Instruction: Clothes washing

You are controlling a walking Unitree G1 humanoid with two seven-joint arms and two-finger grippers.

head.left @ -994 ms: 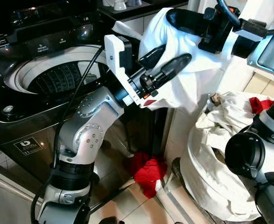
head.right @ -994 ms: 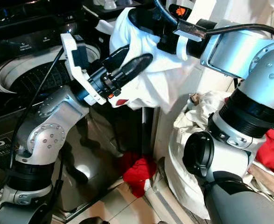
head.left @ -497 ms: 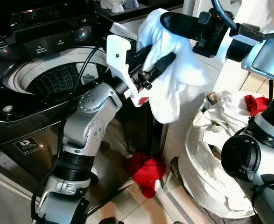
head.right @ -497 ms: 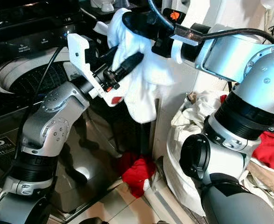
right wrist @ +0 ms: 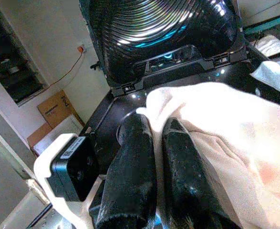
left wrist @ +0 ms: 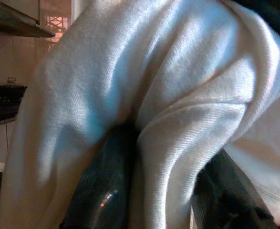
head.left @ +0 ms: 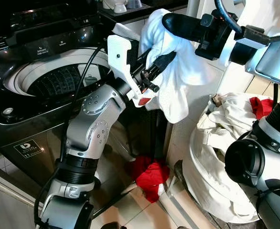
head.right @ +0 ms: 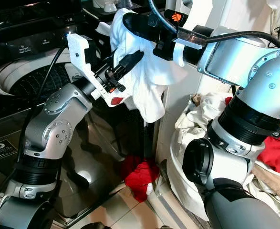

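Both jaws are clenched on the white garment [head.left: 178, 71], held by right gripper [head.right: 130, 21] and left gripper [head.left: 159, 64]; transfer step, carry to the washer drum [head.left: 58, 81] is needed.

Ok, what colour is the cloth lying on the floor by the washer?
Red, best seen in the left eye view.

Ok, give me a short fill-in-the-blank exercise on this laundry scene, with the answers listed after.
1. Both grippers hold a garment whose colour is ____.
2. The washing machine has its lid ____.
3. The cloth lying on the floor is ____.
4. The laundry bag stands on the robot's ____ side.

Missing words: white; open; red; right
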